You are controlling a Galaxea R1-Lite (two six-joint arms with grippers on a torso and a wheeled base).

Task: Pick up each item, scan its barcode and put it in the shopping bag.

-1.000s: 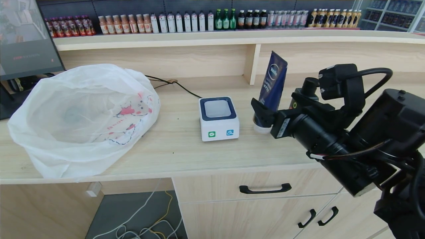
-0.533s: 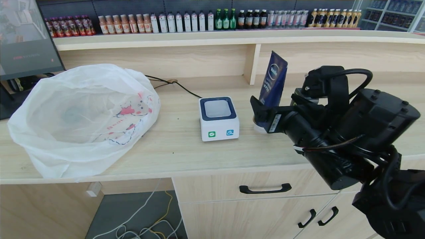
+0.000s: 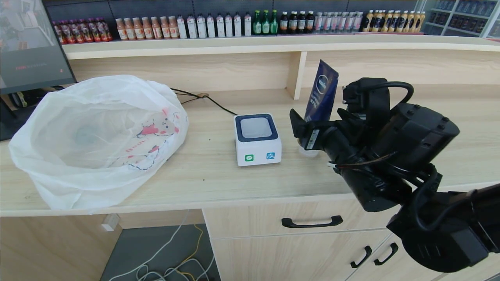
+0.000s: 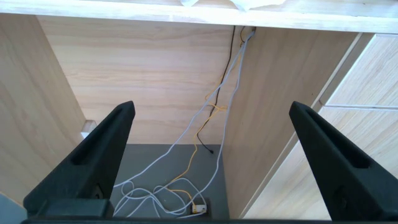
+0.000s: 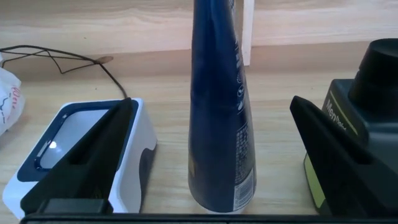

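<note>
right pincer (image 3: pixel 315 119) at upright blue tube (image 3: pixel 322 88) (standing on end) | scanner (image 3: pixel 257 138) just beside | shopping bag (image 3: pixel 97 136) well apart, left

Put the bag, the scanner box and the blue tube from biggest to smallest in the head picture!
1. shopping bag, by far.
2 and 3. Unsure: the scanner box looks wider, the blue tube taller, with its base partly hidden.

There is one white shopping bag (image 3: pixel 97 140) on the left, one scanner (image 3: pixel 257 138) in the middle, one blue tube (image 3: pixel 322 93) and one black bottle (image 5: pixel 376 74) on the right, and three drawer handles (image 3: pixel 311 223) near.
</note>
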